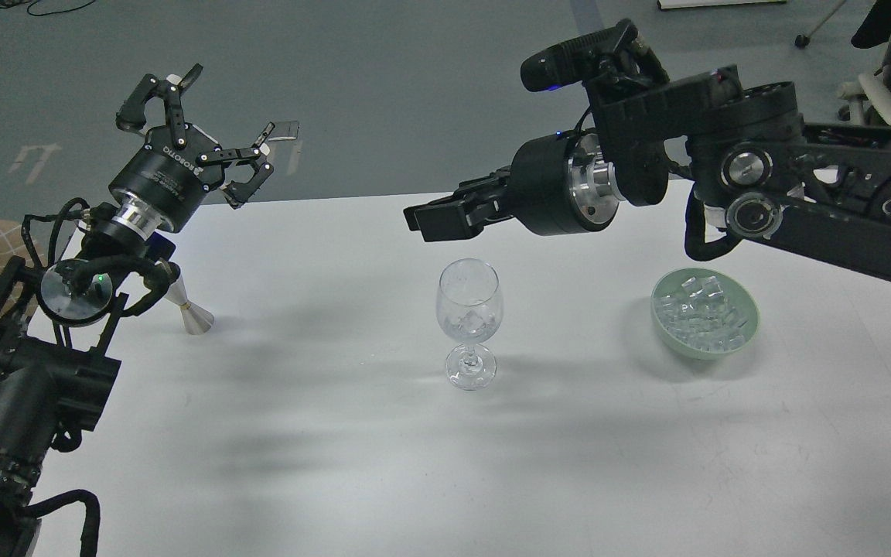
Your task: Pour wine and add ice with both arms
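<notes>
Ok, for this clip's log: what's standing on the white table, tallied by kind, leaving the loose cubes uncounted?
Wine glass, clear, stemmed, with ice in it: 1
Bowl, pale green, heaped with ice cubes: 1
Metal jigger, partly hidden behind the left arm: 1
Total: 3 things on the table

White table (337,464), grey floor (376,77) w/ cables, even light.

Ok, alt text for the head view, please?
A clear wine glass holding ice stands mid-table, beside a green bowl of ice cubes. The right end effector hovers above the glass; the left end effector is raised, open and empty.
</notes>
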Available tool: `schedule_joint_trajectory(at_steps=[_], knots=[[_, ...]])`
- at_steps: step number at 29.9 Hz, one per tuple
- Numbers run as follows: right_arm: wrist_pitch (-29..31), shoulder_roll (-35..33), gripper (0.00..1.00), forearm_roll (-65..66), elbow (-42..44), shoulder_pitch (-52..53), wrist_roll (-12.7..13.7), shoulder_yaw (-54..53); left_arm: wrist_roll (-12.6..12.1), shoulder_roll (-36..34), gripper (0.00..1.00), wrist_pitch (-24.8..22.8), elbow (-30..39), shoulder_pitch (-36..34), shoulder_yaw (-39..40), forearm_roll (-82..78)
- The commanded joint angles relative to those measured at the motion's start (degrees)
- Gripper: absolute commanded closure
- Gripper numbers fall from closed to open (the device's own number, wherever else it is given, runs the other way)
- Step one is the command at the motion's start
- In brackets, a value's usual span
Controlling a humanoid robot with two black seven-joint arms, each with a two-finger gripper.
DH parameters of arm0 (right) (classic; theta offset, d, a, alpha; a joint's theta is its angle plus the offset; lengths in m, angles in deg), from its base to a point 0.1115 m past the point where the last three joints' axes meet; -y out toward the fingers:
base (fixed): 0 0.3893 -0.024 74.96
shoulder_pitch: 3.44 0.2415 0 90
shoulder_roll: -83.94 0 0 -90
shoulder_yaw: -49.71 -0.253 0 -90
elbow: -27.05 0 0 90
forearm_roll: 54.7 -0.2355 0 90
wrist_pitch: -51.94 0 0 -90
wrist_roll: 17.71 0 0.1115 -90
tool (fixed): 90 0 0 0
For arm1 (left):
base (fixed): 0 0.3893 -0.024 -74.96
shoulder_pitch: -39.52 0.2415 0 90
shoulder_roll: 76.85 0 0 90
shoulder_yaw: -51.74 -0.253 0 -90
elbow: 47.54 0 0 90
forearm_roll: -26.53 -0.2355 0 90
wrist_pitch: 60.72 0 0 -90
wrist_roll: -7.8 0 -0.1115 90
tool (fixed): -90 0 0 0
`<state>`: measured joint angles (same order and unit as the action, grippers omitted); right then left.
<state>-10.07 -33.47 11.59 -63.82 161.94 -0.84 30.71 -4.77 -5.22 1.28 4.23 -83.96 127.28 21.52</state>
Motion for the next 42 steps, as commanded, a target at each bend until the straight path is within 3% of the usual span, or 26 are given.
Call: schedule_joint_trajectory(at_steps=[1,11,17,22,24,25,33,35,37,42], knots=[[0.0,0.0,0.02,0.0,1.0,-5.1,-0.1,-6.1,-0.1,0.0,0.02,0.0,0.0,-0.1,-0.1,0.0],[0.0,2.1,0.02,-0.3,4.1,-19.4,-0.4,-27.9,-0.1,-0.1,0.02,0.0,0.0,-0.3,-0.3,0.0],[0.0,7.7,0.02,-4.8,9.4,-25.1,-3.0,-43.1,-0.2,-0.1,0.02,0.0,0.0,-0.3,-0.5,-0.1],[0.0,8.7,0.02,-9.6,12.4,-25.0,-5.5,-47.7,-0.2,-0.2,0.02,0.0,0.1,-0.6,-0.5,-0.1],[0.0,8.7,0.02,-12.6,14.2,-25.0,-8.2,-50.1,-0.2,-0.3,0.02,0.0,0.0,-0.7,-0.5,-0.1],[0.0,8.7,0.02,-12.6,14.2,-25.0,-8.2,-50.1,-0.2,-0.3,0.02,0.0,0.0,-0.7,-0.5,-0.1],[0.0,8.8,0.04,-16.1,23.3,-22.2,-18.5,-55.4,-0.2,-0.5,0.02,0.0,0.1,-0.8,-0.5,-0.1],[0.0,9.1,0.04,-16.8,27.0,-22.0,-23.3,-56.6,-0.2,-0.5,0.02,0.0,0.1,-0.8,-0.5,-0.1],[0.0,9.9,0.05,-16.8,29.7,-21.2,-25.8,-57.2,-0.2,-0.7,0.02,0.0,0.0,-0.8,-0.5,-0.1],[0.0,12.6,0.08,-17.2,37.1,-19.8,-29.9,-60.4,-0.2,-0.9,0.02,0.0,0.0,-1.0,-0.2,-0.1]])
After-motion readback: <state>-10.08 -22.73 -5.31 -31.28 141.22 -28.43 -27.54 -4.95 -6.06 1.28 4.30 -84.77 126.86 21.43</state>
